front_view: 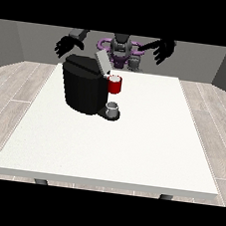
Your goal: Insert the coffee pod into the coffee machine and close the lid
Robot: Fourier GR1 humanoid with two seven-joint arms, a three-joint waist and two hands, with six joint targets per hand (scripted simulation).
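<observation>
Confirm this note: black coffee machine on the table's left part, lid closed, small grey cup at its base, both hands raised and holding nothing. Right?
Not quite: the front view shows the coffee machine's lid tilted open, not closed. The rest stands.

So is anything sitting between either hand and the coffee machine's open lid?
Nothing visible does. Both hands hang raised behind the coffee machine, holding nothing, and its lid stands tilted open.
</observation>
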